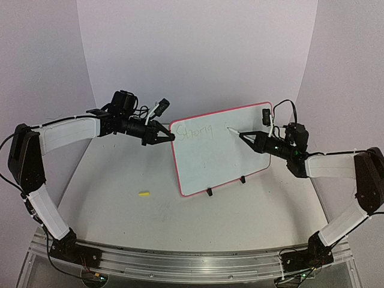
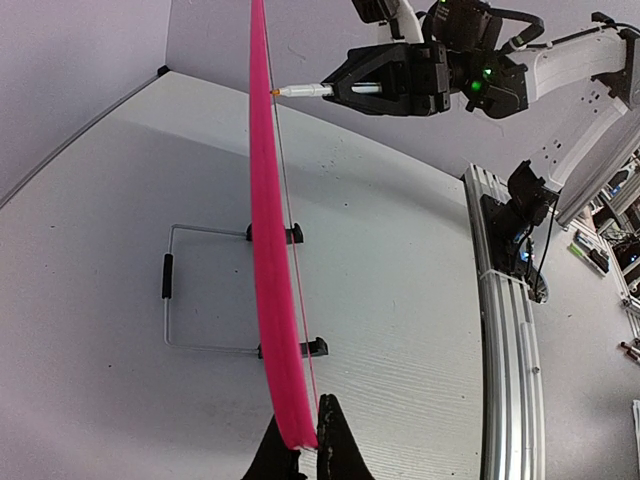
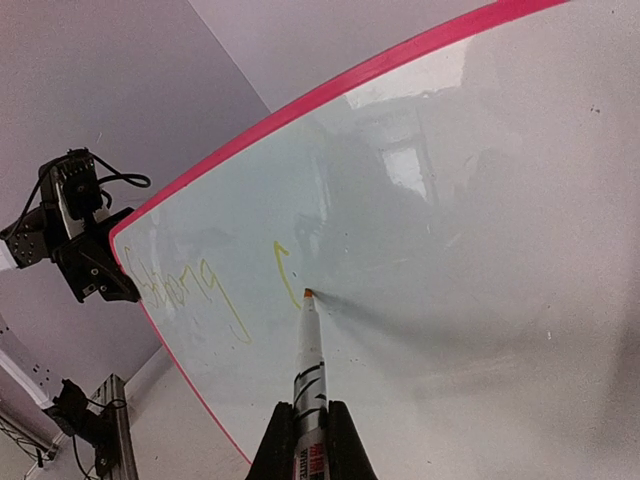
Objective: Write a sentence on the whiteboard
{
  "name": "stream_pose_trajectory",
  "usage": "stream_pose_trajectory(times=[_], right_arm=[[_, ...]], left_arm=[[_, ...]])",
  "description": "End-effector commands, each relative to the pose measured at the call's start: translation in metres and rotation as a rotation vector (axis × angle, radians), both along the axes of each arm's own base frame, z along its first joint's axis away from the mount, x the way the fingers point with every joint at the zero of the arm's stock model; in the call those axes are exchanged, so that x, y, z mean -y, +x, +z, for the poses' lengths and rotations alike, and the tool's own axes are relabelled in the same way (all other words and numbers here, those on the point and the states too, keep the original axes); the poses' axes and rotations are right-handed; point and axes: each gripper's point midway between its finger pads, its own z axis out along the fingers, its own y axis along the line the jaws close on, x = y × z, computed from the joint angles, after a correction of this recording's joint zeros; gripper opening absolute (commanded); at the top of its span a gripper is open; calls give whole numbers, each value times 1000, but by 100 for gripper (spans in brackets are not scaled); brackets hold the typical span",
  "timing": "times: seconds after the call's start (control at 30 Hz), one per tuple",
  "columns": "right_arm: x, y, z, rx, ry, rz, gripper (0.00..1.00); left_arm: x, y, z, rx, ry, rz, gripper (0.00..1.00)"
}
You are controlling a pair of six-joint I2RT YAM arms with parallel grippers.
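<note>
Whiteboard [image 1: 222,159] upright on desk [image 1: 180,216], long axis left-right, writing face toward the arms.
Left end effector [image 1: 170,137] clenched on its left rim; right end effector [image 1: 243,137] grasping marker [image 1: 234,131], tip touching board just right of sentence [image 1: 195,132] start, "Strong".

The left gripper [image 2: 305,447] clamps the whiteboard [image 2: 270,250] by its pink rim, seen edge-on.
The right gripper [image 2: 334,88] holds a marker [image 2: 300,90], tip touching the board.

There are one whiteboard [image 1: 222,162], one marker [image 3: 308,350], one small yellow piece [image 1: 143,194] and two robot arms [image 1: 66,134].
</note>
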Motion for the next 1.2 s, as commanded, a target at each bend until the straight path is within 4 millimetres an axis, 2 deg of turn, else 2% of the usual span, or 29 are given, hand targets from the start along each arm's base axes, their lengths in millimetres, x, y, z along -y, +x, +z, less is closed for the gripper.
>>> stream_pose_trajectory(times=[0.0,0.33,0.9,1.07,1.17], right_arm=[[3,11,31,88,21,-33,0],[1,16,38,104,24,-30,0],[6,6,2,22,-1,-43,0],[9,5,-2,15,-7,-63,0],[14,6,5,33,-8,-97,0]], left_arm=[[3,-5,-13,7,55,-12,0],[3,-5,-15,3,57,-14,0],[5,-5,-16,-1,56,-17,0],[5,-4,-17,-1,57,-17,0],[5,-4,-17,-4,55,-17,0]])
